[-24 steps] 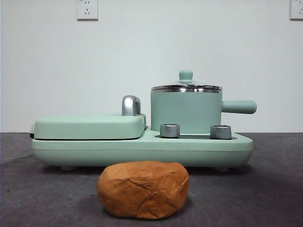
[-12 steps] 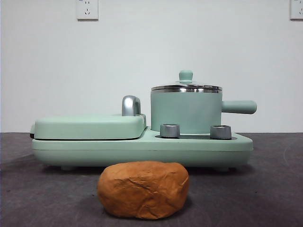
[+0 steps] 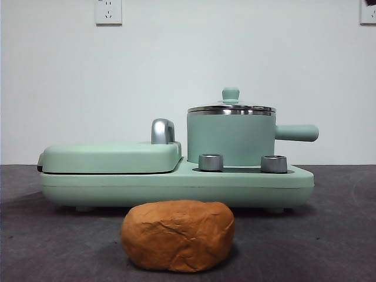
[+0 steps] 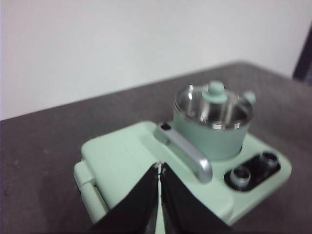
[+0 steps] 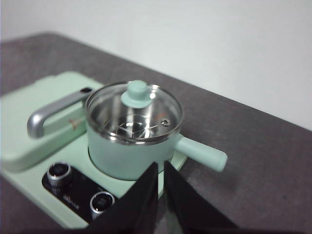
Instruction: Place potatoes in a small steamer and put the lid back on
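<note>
Nearest in the front view, the potato [image 3: 177, 235] lies on the dark bench [image 3: 329, 235], just in front of the mint-green cooker base [image 3: 176, 185] and apart from it. Nothing grips it.

Behind it on the base sit two steel knobs [image 3: 211, 162], with the flat griddle cover [image 3: 108, 157] and its chrome handle [image 3: 163, 130] to one side. The steamer [image 3: 231, 138] stands on the base behind the knobs, side handle [image 3: 296, 133] sticking out away from the griddle. The lid [image 3: 231, 107] rests squarely on its rim, knob up; through the glass in the right wrist view the pot [image 5: 129, 146] looks empty of potato.

Both arms are held high, short of the cooker. The left gripper [image 4: 159, 168] is held high in front of the griddle cover with its jaws together, holding nothing. The right gripper [image 5: 160, 168] is held high, well short of the steamer, jaws nearly closed with a thin gap, also empty.

Nothing of the task appears done: the lid must come off, the potato go in, and the lid go back.
</note>
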### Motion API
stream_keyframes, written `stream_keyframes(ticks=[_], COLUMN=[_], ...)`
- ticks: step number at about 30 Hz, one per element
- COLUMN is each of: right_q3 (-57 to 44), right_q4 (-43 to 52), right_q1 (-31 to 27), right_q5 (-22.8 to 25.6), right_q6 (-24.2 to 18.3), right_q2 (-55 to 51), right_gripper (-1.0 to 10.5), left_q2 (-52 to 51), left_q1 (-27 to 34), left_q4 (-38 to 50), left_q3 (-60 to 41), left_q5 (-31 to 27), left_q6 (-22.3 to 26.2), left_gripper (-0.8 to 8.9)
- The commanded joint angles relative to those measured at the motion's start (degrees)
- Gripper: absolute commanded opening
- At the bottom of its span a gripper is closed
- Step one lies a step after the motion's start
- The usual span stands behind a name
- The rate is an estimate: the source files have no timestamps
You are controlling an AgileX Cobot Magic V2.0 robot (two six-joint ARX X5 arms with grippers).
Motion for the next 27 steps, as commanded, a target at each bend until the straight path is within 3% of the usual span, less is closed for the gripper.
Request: stream_keyframes(ticks=[1,5,9,13,16,27], right_q3=[1.5,1.5,1.5,1.5,1.5,1.5], right_q4=[0.5,-0.8,-2.0,-2.0,-2.0,-1.6], right_q1=[2.4,6.6,8.8,9.4,9.4,10.4], right_q5=[2.0,7.1,8.2,8.9,8.9,8.9], right_q6=[-7.2,-12.5,-12.7,-12.6,-12.6,-10.9], right_q2=[1.7,3.4,4.1,4.0,4.0,4.0], right_gripper=[0.2,0.2,0.6,2.7,2.8,2.8], left_q2=[4.7,10.5,13.6,15.0,15.6,25.3], left_q1=[-1.8,-5.8,-8.8,-10.9,-12.2,-20.8], left_q4=[-2.6,-6.8,-5.4,-1.9,0.9,20.6], left_q3=[3.3,6.5,7.4,7.4,7.4,7.5], left_q5=[0.3,0.3,0.3,-0.4,-2.6,-6.9], left_q6=[9.2,14.1,13.9,9.9,6.3,4.1], left_gripper=[0.05,0.06,0.24,2.89,4.04,3.65])
